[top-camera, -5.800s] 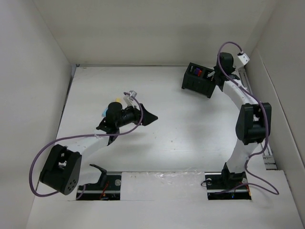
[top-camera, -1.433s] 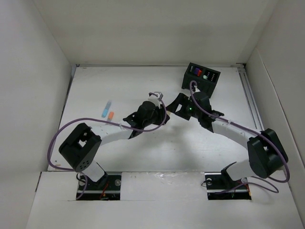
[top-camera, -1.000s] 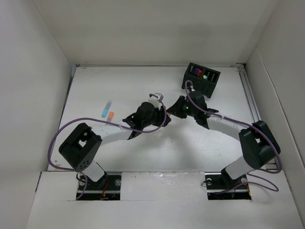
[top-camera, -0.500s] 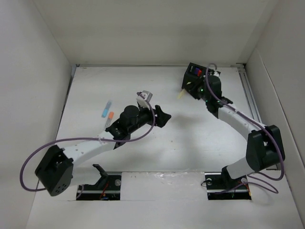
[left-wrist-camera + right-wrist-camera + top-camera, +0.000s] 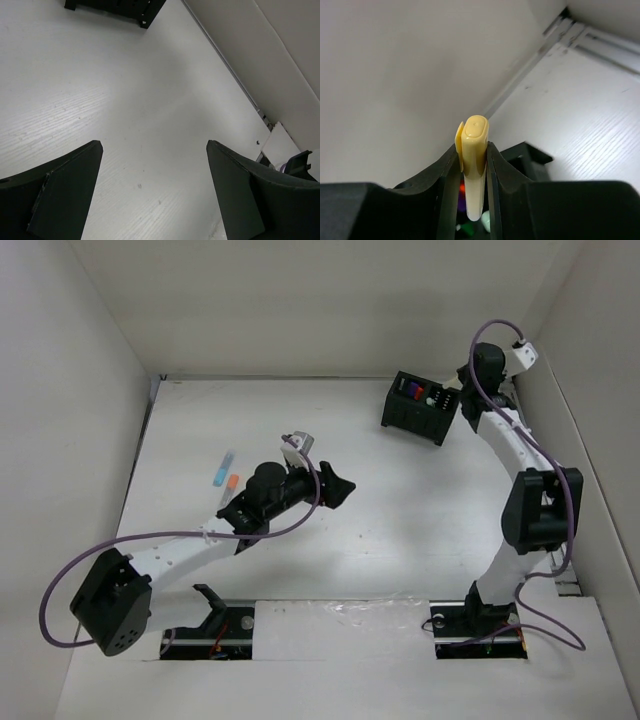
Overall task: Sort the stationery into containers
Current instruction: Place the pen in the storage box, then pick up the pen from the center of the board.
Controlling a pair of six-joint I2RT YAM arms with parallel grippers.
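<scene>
Pinching a chunky pale-yellow plastic pen (image 5: pixel 474 131) just above the small black rectangular hole-walled box (image 5: pixel 420 410).
With the right gripper (image 5: pixel 474 156), clamps that pen upright between narrowly parted fingers, over purple, orange and green pieces inside the box. Hangs the left gripper (image 5: pixel 154 145) wide open and empty, well left of the box. Farther left of the box, on the white table (image 5: pixel 400 510): a light-blue pen (image 5: pixel 225 468) beside an orange pen (image 5: pixel 233 481).

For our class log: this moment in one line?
left claw: open | right claw: shut on yellow pen near black box | unsorted: light-blue pen, orange pen
</scene>
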